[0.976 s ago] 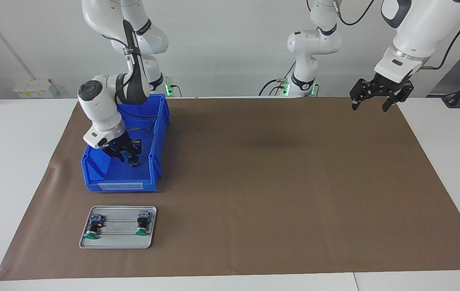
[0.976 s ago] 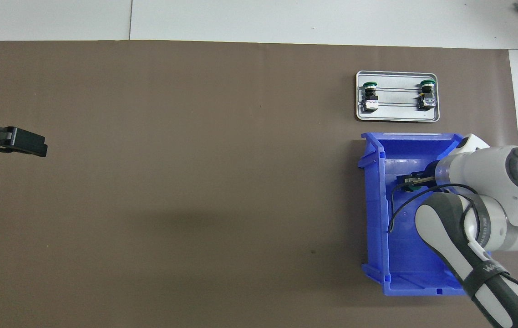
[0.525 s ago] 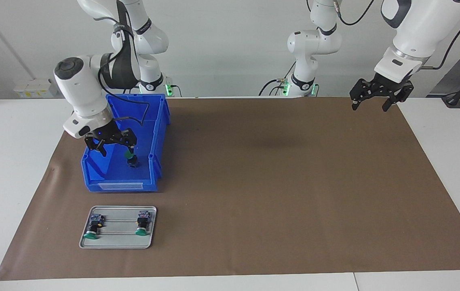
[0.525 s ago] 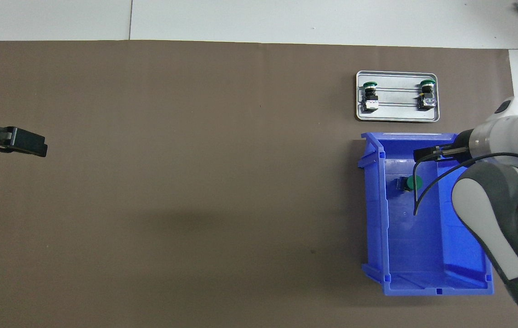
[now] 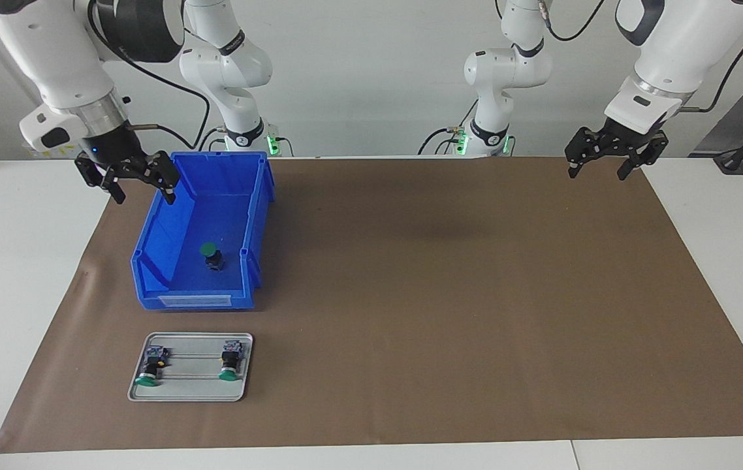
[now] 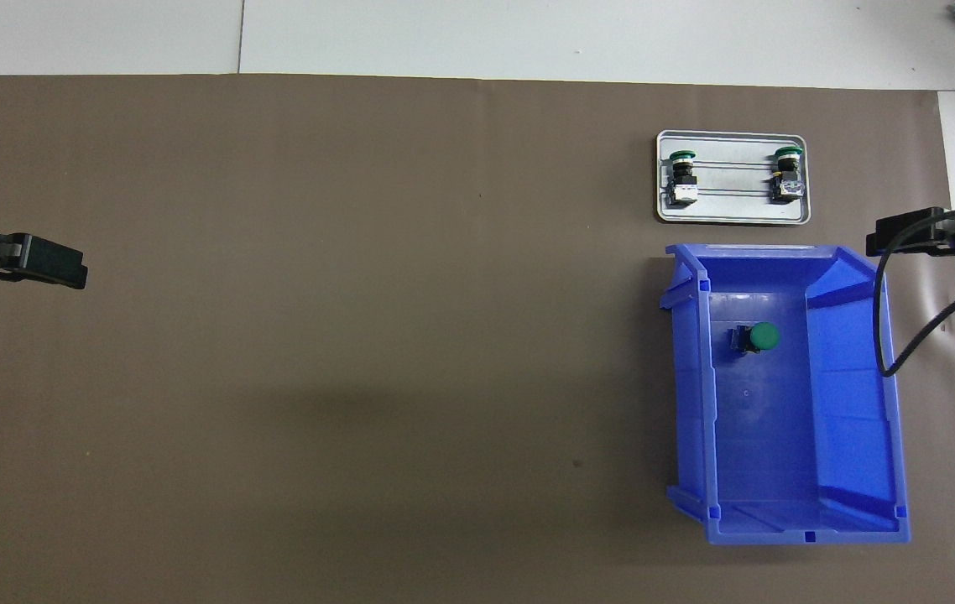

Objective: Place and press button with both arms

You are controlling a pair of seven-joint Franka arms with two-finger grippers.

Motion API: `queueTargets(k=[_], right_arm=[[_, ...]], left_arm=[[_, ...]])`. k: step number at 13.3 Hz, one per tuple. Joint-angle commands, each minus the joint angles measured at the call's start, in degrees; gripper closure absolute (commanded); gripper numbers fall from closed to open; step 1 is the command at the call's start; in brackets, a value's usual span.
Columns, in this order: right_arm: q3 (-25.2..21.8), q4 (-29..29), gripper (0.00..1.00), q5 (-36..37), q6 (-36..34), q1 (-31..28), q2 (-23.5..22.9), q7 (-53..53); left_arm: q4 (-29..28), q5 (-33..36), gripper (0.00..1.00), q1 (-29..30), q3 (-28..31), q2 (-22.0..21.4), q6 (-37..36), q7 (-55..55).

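Three small push-buttons with round green caps on black bodies: one (image 5: 210,255) stands in the single blue plastic bin (image 5: 149,261), and two, one (image 5: 149,367) and another (image 5: 230,363), lie on the single grey metal tray (image 5: 194,390). One brown paper sheet (image 5: 450,294) covers the white tabletop (image 5: 12,261). Two white jointed arms, each ending in one black pincer: the left pincer (image 5: 608,160) and the right pincer (image 5: 128,177).

White wall (image 5: 371,78); white table (image 5: 19,261); brown mat (image 5: 443,294).
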State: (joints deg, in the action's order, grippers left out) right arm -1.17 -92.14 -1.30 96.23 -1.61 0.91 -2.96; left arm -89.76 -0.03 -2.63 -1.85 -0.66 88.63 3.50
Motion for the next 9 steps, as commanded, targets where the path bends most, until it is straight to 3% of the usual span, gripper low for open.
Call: queueTargets(k=[1, 3, 6, 9], right_arm=[[0.4, 9.9, 0.0, 1.2, -9.5, -1.5, -1.5, -1.4], [0.7, 7.3, 0.0, 2.4, -10.7, -1.5, -0.1, -5.9], [1.3, -5.3, 0.0, 2.3, -5.9, -0.3, 6.5, -10.2], [1.4, -4.5, 0.0, 2.2, -6.2, 0.4, 7.4, -9.8]], left_arm=[[-1.5, 0.4, 0.0, 0.2, 0.1, -1.1, 0.5, 0.3], [-1.5, 0.4, 0.0, 0.2, 0.1, -1.1, 0.5, 0.3], [-1.5, 0.4, 0.0, 0.2, 0.1, -1.1, 0.5, 0.3], [-1.5, 0.4, 0.0, 0.2, 0.1, -1.1, 0.5, 0.3]])
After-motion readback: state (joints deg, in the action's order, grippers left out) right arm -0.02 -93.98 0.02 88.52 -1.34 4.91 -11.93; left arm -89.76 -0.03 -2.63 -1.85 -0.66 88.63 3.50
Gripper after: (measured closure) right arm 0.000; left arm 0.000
